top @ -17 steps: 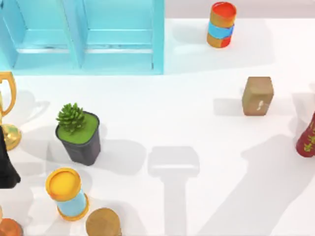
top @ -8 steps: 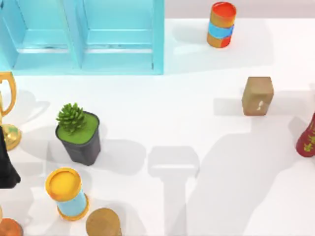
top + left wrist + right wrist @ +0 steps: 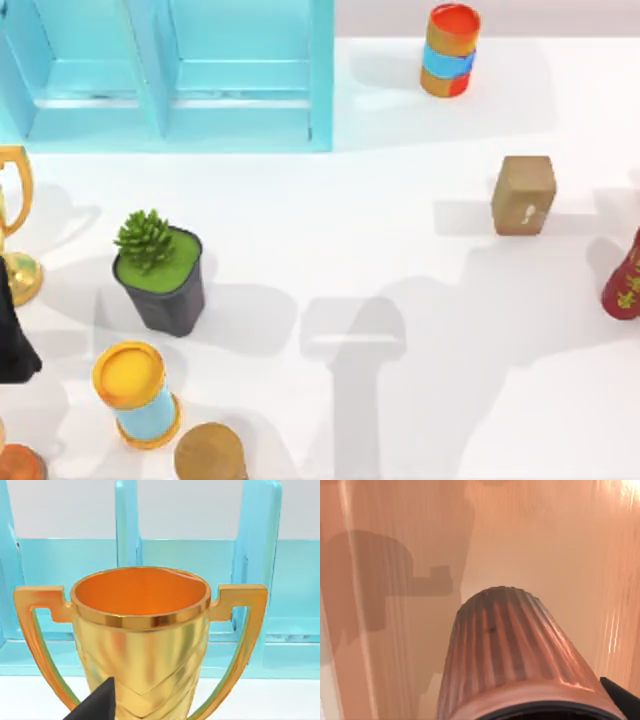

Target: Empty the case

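**Changed:** In the top view only the shadows differ from a second ago. The broad grey shade at the lower right has spread leftward toward the centre of the table (image 3: pixel 400 130), so an arm overhead is on the move. Every object sits where it was.

**Meaning for the task:** Both visible compartments of the case (image 3: pixel 165 75) look bare, so I judge the emptying to be largely done.

**Case:** Upper left of the top view, standing against the far edge.

**Left gripper** (image 3: pixel 12 325): At the left edge of the frame, just below the gold trophy (image 3: pixel 140 640). The trophy stands on the table in front of the case. Grip state cannot be told.

**Right gripper** (image 3: pixel 621 697): Close over a ribbed copper-brown cylinder (image 3: pixel 510 655), well apart from the case. Grip state cannot be told.
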Robot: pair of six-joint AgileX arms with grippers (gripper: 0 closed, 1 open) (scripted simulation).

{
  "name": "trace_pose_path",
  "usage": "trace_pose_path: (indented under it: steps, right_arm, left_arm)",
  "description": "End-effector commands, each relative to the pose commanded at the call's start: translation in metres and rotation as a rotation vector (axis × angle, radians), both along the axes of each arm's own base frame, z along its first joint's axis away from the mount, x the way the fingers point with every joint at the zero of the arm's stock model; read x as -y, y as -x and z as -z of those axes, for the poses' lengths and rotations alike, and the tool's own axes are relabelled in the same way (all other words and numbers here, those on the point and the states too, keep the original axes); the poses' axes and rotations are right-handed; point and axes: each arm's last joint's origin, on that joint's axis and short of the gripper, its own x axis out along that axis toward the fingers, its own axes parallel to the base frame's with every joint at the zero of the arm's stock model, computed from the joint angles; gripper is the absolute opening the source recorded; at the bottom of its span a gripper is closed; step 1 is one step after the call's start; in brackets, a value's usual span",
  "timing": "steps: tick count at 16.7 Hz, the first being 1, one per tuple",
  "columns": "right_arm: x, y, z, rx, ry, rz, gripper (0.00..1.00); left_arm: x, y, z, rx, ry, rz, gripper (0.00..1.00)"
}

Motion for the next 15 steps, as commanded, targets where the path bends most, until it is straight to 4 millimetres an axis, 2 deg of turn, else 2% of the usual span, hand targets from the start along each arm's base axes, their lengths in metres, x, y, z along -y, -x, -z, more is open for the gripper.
trace_pose_path:
  steps: [7, 9, 12, 15]
  right_arm:
    - [0.0, 0.003, 0.003, -0.043, -0.006, 0.005, 0.0]
    - [-0.012, -0.001, 0.001, -0.016, 0.001, 0.003, 0.0]
    - [-0.059, -0.014, 0.0, 0.071, 0.008, -0.015, 0.0]
    - [-0.132, -0.023, 0.003, 0.163, -0.018, -0.052, 0.0]
  left_arm:
    - [0.0, 0.0, 0.0, 0.0, 0.0, 0.0, 1.0]
    - [0.0, 0.0, 0.0, 0.0, 0.0, 0.0, 1.0]
    - [0.0, 0.0, 0.0, 0.0, 0.0, 0.0, 1.0]
    - [0.0, 0.0, 0.0, 0.0, 0.0, 0.0, 1.0]
